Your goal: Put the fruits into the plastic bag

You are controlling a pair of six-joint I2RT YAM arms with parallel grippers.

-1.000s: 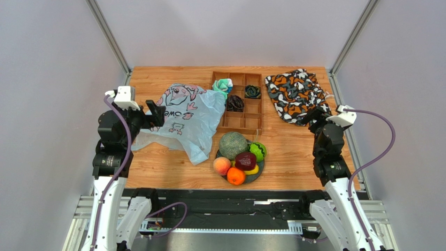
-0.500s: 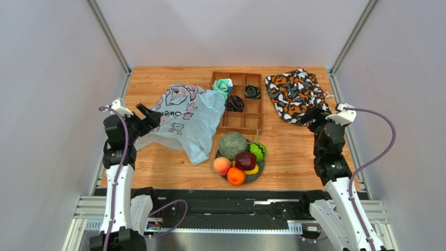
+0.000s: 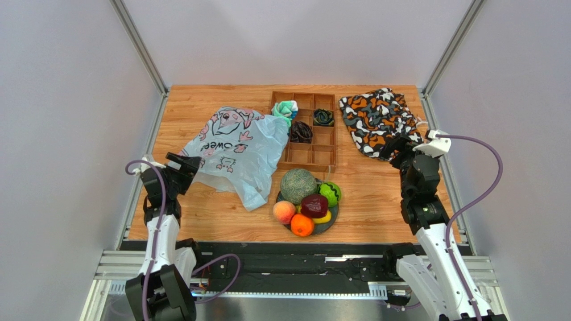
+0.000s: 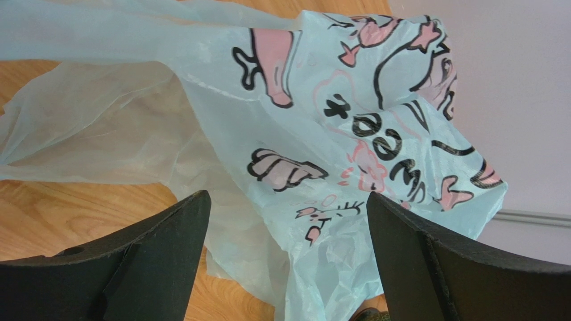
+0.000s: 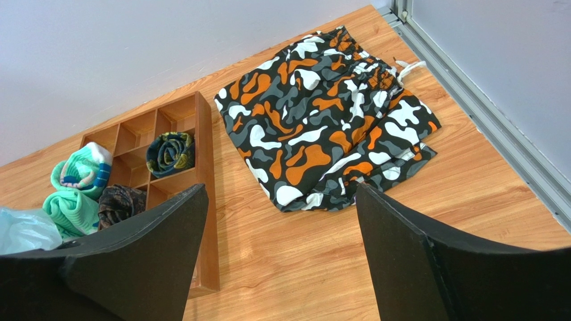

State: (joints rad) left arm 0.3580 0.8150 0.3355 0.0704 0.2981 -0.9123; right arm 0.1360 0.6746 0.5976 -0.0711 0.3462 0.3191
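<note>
Beside tray (image 3: pixel 309 156), plastic bag (image 3: pixel 234 150) (lettering upside-down)

Markings: one printed item.
Dark lettering (image 3: pixel 218 146) is showing on the plastic bag (image 3: pixel 251 144), creased and reversed, not reading clearly.

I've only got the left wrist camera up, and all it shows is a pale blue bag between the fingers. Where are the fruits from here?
Observer: The fruits are piled on a dark plate just right of the bag, toward the near edge of the table.
Operator: Is any of it inside the bag?
Observer: None that I can see. Six pieces sit on the plate, with the melon at the back.
Operator: And the right arm?
Observer: The right gripper is open and empty, over the wood beside a patterned cloth.
</note>
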